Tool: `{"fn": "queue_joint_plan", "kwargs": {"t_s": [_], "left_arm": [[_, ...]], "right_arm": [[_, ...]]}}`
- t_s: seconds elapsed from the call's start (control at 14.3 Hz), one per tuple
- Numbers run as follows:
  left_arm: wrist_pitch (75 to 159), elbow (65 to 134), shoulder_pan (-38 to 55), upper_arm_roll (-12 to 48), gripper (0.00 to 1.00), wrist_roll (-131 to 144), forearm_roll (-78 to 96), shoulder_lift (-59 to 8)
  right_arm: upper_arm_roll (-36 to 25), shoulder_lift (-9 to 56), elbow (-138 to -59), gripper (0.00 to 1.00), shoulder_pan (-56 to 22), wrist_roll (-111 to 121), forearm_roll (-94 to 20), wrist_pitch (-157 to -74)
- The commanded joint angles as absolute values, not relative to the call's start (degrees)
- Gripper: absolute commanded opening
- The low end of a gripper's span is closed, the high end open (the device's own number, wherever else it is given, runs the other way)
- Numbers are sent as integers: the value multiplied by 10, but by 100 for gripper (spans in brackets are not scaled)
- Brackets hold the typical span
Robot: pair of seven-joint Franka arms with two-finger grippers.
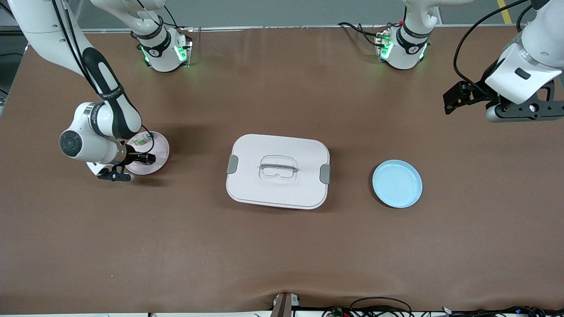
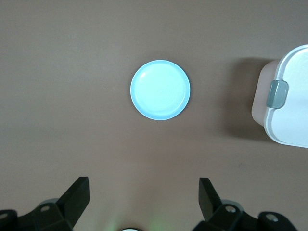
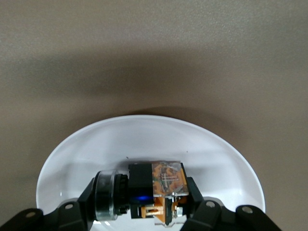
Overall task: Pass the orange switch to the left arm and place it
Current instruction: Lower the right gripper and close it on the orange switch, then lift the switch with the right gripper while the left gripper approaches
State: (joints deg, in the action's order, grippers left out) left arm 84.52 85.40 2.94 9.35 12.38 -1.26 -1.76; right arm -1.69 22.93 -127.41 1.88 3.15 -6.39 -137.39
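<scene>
Gripping the boxy orange switch [image 3: 156, 192] on a glossy round plate [image 3: 144, 139], right pincer [image 3: 144, 202]; left pincer [image 2: 144, 202] spread.

Blue plate [image 1: 397, 183] (pink plate [image 1: 159, 149] apart)

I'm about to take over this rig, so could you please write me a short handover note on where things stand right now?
Right gripper: down in the pink plate at the right arm's end, fingers either side of the orange switch; firm grip unclear.
Left gripper: open, waiting in the air over the table at the left arm's end.
Box: closed, mid-table between the plates.
Blue plate: holds nothing.
Done: right arm's reach.
Left: lift, handover clear of the box, placing.
</scene>
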Motion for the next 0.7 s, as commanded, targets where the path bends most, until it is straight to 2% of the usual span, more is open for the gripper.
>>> {"fn": "queue_joint_plan", "kwargs": {"t_s": [0.0,0.28,0.63], "left_arm": [[838,853,26,100,100,125,-25,-15],[838,853,29,109,100,133,-23,-15],[822,855,30,119,100,134,-22,-15]], "right_arm": [[-16,222,-1273,22,18,47,-71,-1362],[-16,177,-1245,22,12,43,-71,-1262],[-15,137,-1133,22,-21,-29,-70,-1047]]}}
